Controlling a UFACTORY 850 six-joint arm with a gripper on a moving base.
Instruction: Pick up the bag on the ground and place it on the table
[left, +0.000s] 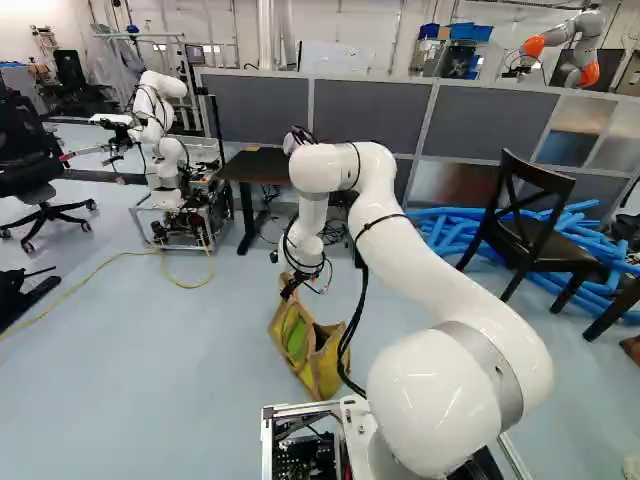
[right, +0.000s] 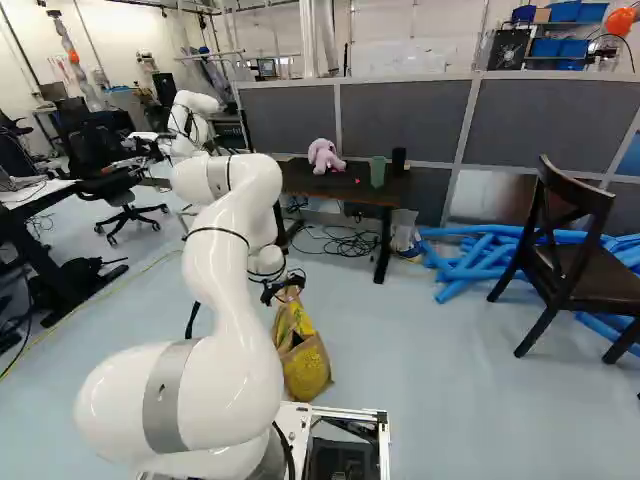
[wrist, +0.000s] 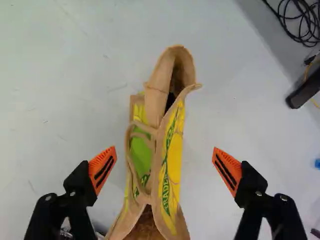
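The yellow, green and tan bag (left: 312, 350) stands on the floor ahead of the base, also seen as a bag (right: 303, 362) in the right base view. Just above its top hangs my gripper (left: 290, 288), likewise the gripper (right: 284, 288) in the right base view. In the wrist view the gripper (wrist: 164, 166) is open, its orange pads wide apart, with the bag (wrist: 174, 165) and its tan handle loops lying between and beyond them, touched by neither finger. The dark table (right: 345, 186) stands farther back, beyond the bag.
A pink plush toy (right: 323, 155), a green cup (right: 377, 171) and a black cylinder (right: 398, 160) stand on the table. Another robot (left: 165, 130) stands left of it. Blue foam tubes (right: 480, 262) and a dark chair (right: 565, 250) are to the right. Cables (right: 345, 241) lie under the table.
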